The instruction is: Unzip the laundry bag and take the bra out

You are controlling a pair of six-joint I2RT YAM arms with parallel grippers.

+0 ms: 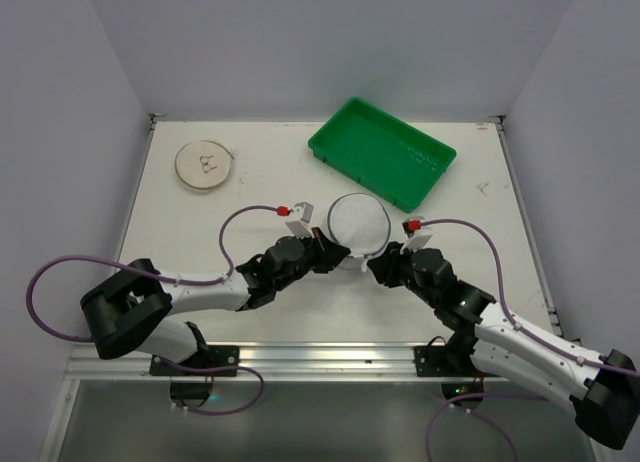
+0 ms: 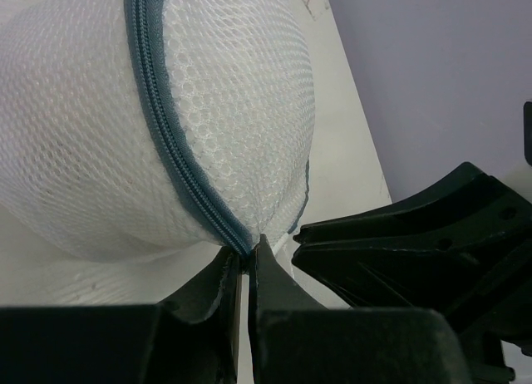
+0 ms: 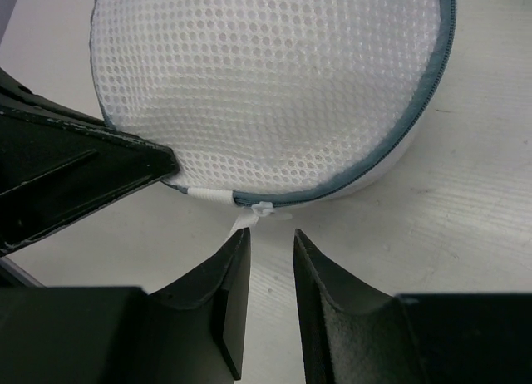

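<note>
On desk (image 1: 260,172) near green tray (image 1: 383,150), laundry bag (image 1: 357,225) sits zipped btwn both claws, left claw (image 2: 246,255) pinched on its zipper rim (image 2: 166,143), right claw (image 3: 271,238) slightly apart, just short of white zip pull (image 3: 263,208); contents unreadable thru mesh.

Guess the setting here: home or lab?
Probably a lab test cell: white table walled on three sides, two robot arms bolted to a rail, staged props like the green tray and laundry bag.
</note>
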